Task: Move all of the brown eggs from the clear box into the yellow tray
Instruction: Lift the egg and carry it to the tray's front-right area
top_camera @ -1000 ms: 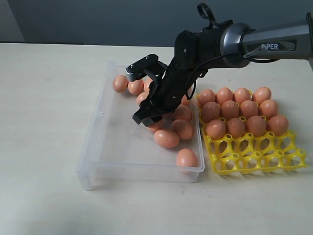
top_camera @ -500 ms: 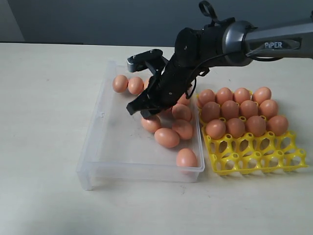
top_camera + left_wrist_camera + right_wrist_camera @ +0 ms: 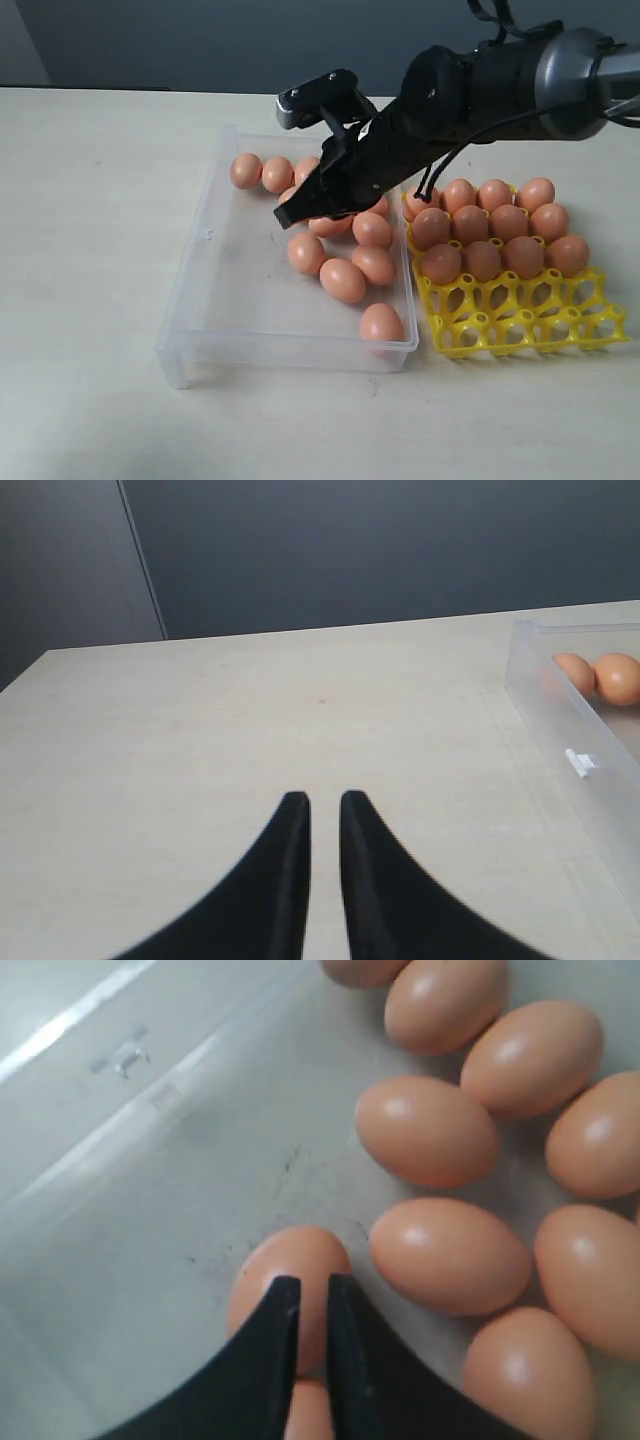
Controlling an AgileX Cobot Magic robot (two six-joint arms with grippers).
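**Brown eggs** [image 3: 342, 280]: About ten lie loose in the right half of the clear box [image 3: 240, 295]. Twelve sit in the yellow tray [image 3: 520, 325], filling its three far rows, and the near cups are empty. The tray count matches that of a second ago.

**Right tool** [image 3: 287, 217]: A second ago it was down among the boxed eggs. It has since lifted nearly straight up, and now hangs above the cluster. In the right wrist view its fingers are nearly together with only a thin slit between them, and nothing is held. One egg [image 3: 275, 1255] lies directly below the tips, uncovered by the lift.

**Meaning for the task**: The lift appears to have come up empty, so no egg was gained. Judged roughly half done, and the boxed eggs still need fetching.

**Left tool** [image 3: 318, 800]: Fingers closed to a narrow gap and empty, over bare desk [image 3: 100, 250] beside the box.

**Markings**: No writing is legible in the current views. The "PiPER" lettering seen on the right arm a moment earlier is now out of frame.
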